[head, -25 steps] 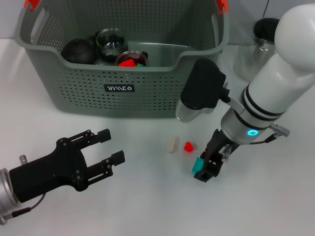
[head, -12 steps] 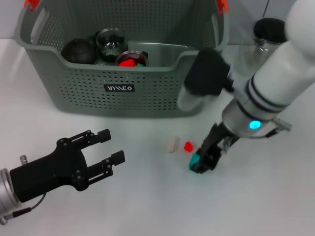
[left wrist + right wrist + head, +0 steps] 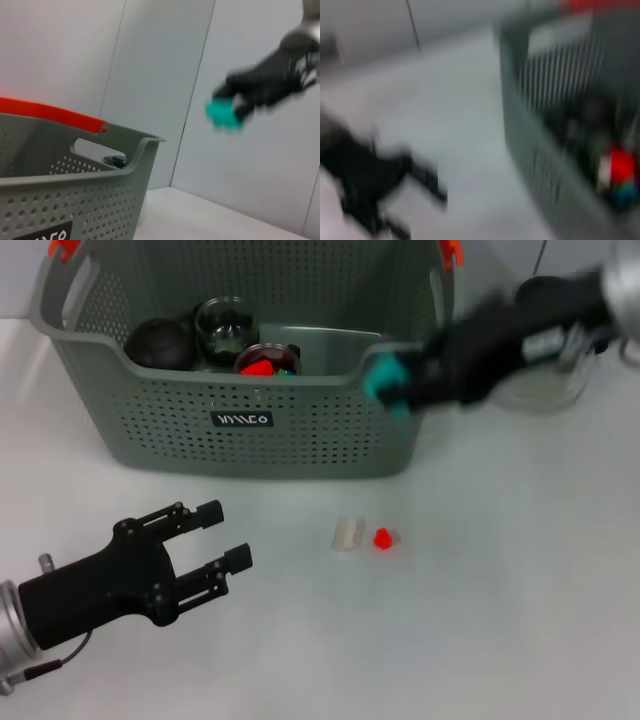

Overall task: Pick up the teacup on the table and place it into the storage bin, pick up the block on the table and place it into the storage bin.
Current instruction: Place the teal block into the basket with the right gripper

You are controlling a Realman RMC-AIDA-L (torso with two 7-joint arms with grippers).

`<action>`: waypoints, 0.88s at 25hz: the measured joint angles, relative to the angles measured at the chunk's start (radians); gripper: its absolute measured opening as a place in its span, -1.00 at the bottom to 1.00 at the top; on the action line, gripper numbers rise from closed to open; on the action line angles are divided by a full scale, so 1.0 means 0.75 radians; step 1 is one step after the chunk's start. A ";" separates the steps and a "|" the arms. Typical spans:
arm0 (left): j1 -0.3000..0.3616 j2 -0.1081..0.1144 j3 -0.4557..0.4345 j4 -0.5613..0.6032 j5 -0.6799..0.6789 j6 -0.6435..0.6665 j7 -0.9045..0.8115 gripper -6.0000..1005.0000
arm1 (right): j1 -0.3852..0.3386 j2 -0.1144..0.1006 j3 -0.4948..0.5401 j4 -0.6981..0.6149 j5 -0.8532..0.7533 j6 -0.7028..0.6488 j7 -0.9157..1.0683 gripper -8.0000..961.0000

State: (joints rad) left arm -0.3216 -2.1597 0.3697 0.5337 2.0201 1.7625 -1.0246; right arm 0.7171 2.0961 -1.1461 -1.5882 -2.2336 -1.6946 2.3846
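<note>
The grey-green storage bin point(image 3: 300, 440) stands at the back left, with orange clips point(image 3: 62, 248) at its handles. My right gripper point(image 3: 402, 380) is blurred by motion and shut on a teal block point(image 3: 383, 378), held in the air at the bin's front right corner. The left wrist view shows the block point(image 3: 222, 112) above and beside the bin point(image 3: 75, 175). A glass teacup point(image 3: 227, 325) and a cup holding a red piece point(image 3: 268, 362) lie in the bin. My left gripper point(image 3: 215, 540) is open and empty at the lower left.
A small cream block point(image 3: 347, 534) and a small red block point(image 3: 383, 538) lie on the white table in front of the bin. A dark round pot point(image 3: 160, 343) sits in the bin. A glass jug with a black lid point(image 3: 545, 340) stands right of the bin.
My right gripper has lifted the teal block off the table and swung it up and back to the bin's front right corner. The left arm has not moved.
</note>
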 joint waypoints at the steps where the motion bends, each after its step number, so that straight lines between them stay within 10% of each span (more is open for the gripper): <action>1: -0.001 0.000 0.000 0.000 0.000 0.000 0.000 0.31 | -0.001 0.000 0.046 -0.021 0.065 0.009 -0.010 -0.13; 11: -0.005 0.000 0.000 0.000 -0.010 0.001 -0.002 0.31 | 0.111 0.001 -0.064 0.261 0.141 0.699 -0.122 -0.13; 22: -0.005 -0.004 0.000 0.000 -0.012 0.004 -0.002 0.31 | 0.713 -0.007 -0.135 1.272 -0.173 1.224 -0.107 -0.13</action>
State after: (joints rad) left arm -0.3252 -2.1626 0.3699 0.5338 2.0110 1.7656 -1.0259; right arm 1.2517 2.0906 -1.2471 -0.6340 -2.3632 -0.7766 2.3041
